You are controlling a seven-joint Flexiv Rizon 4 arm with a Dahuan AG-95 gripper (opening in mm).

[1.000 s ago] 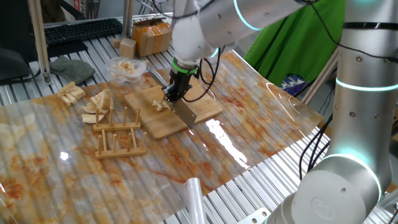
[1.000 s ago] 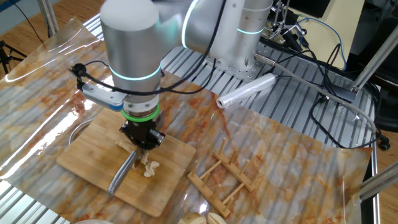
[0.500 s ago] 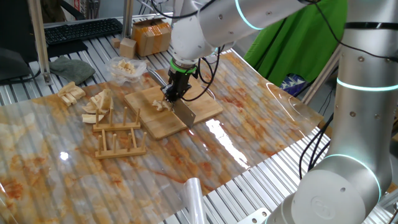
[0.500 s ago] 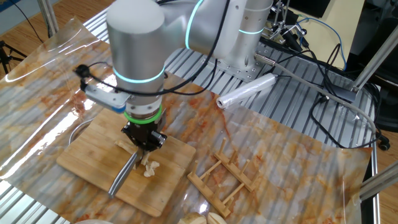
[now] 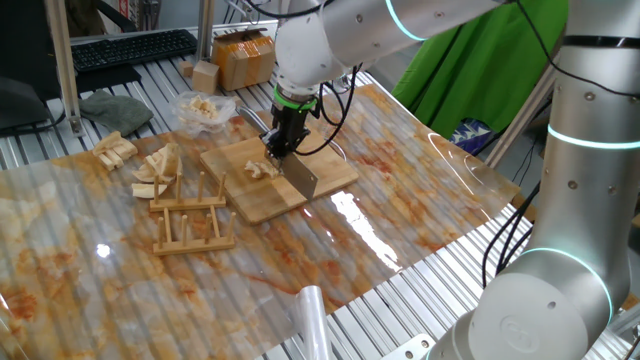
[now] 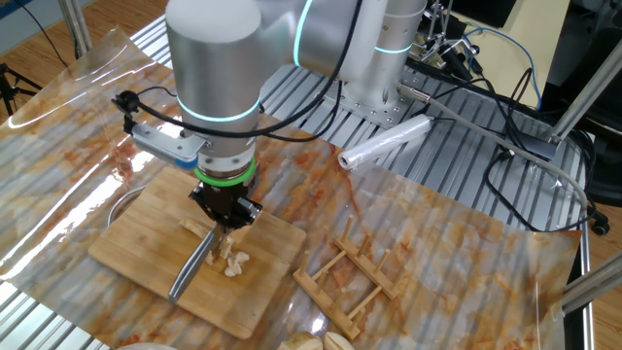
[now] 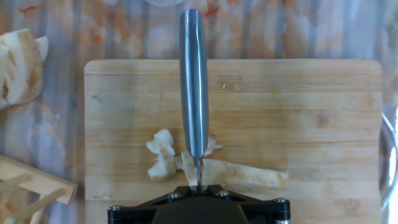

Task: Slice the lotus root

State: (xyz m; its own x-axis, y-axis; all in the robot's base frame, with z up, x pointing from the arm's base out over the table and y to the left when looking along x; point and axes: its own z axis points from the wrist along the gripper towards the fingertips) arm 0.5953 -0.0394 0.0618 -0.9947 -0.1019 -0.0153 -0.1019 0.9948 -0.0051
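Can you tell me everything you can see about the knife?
The knife has a flat, shiny grey metal blade. The gripper is shut on the top of the blade near its handle, which sticks out in plain view, so the knife hangs edge down over the wooden cutting board. In the hand view you look down on its thin back edge. Under it are pale lotus root bits and a longer strip. Whether the blade touches them or the board, I cannot tell.

- Pale cream lotus root bits (image 7: pixel 163 155)
- Light tan, grained wooden cutting board (image 7: pixel 298 112)
- Grey steel knife blade (image 7: pixel 194 81)
- Orange-marbled table sheet (image 5: pixel 400 200)
- Green cloth (image 5: pixel 480 70)
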